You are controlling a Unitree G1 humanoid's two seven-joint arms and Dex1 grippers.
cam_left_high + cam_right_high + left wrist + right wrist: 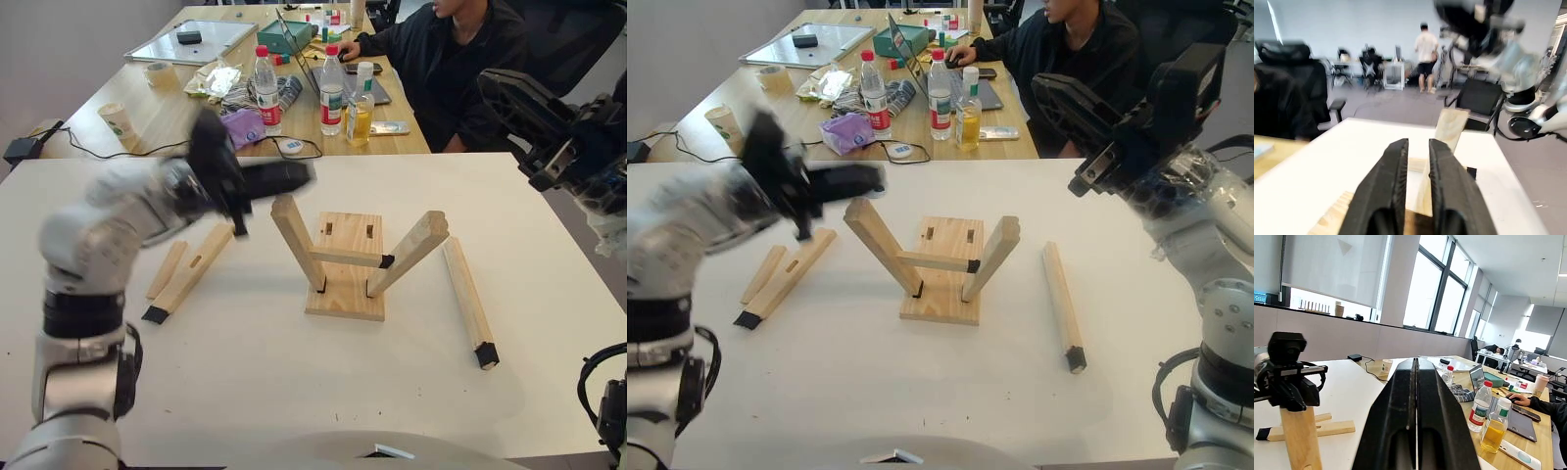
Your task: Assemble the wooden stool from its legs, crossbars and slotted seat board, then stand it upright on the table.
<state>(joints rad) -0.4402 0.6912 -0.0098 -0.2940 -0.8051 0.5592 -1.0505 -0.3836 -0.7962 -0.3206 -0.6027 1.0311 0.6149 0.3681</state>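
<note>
The slotted seat board [343,299] lies flat mid-table. Two legs [299,243] [411,250] stand tilted in its slots, joined by a crossbar [348,258]. A loose leg [468,299] lies to its right. Another loose leg [191,272] and a short crossbar [167,269] lie to its left. My left gripper [304,174] hovers just above and left of the nearer standing leg's top; its fingers [1396,166] show a narrow gap and hold nothing. My right gripper [1040,84] is shut and empty, raised high over the table's back right.
Behind the white table [245,392] stands a wooden desk [176,113] with bottles [331,90], a laptop, cups and clutter, and a seated person. A black cable [118,152] and a small round device [292,147] lie along the white table's far edge.
</note>
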